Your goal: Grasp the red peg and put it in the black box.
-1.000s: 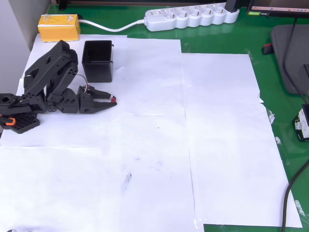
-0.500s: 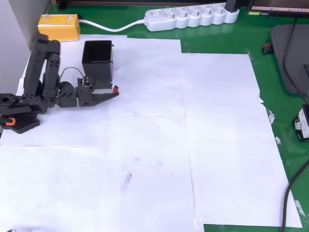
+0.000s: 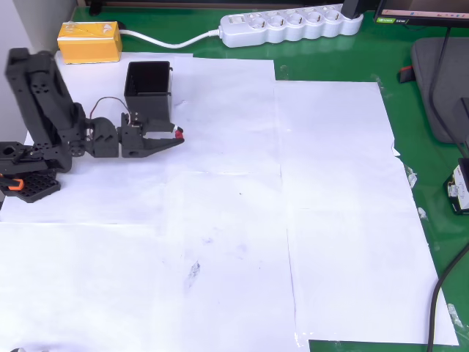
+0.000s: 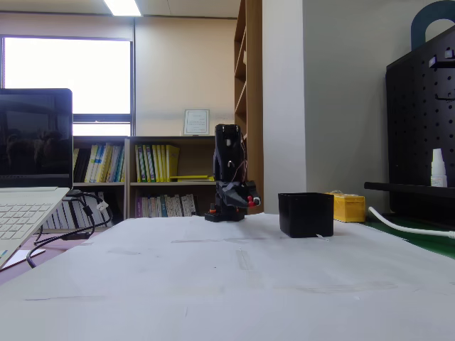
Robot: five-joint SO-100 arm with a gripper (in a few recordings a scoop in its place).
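Gripping the red peg (image 3: pixel 178 135) at its tips, tool (image 3: pixel 176 138) points right in overhead view, raised, just beside black box (image 3: pixel 147 91); peg axis unclear.

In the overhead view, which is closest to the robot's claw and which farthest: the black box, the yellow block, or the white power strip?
From the gripper:
1. Black box, just above the claw.
2. Yellow block, upper left corner.
3. White power strip, along the top edge, to the right.
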